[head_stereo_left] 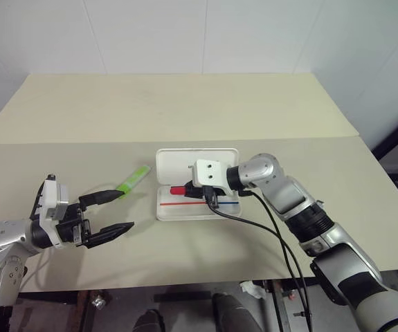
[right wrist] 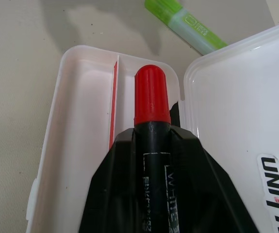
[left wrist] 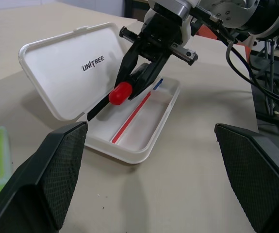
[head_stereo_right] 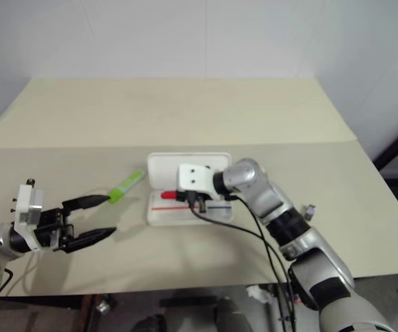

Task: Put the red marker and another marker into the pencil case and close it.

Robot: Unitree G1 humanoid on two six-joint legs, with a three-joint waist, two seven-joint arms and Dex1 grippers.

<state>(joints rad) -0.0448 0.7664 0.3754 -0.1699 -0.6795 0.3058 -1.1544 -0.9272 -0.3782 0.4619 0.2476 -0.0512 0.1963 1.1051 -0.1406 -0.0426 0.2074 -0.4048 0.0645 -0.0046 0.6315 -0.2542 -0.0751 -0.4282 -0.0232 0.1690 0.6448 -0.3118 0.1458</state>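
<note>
- White pencil case [head_stereo_left: 185,207] open near table [head_stereo_left: 185,111] centre, lid raised
- Red marker [left wrist: 122,92] clamped in right gripper [left wrist: 124,92], above case tray
- Green marker [head_stereo_left: 133,178] flat on table, just left of case
- Left gripper [head_stereo_left: 115,211] fingers spread wide, empty, near table's left front edge

The worktop [head_stereo_left: 185,111] is evenly and brightly lit from above; soft shadows are cast beneath the pencil case [left wrist: 71,68]. Nearby fingers [left wrist: 57,170] are blurred.
</note>
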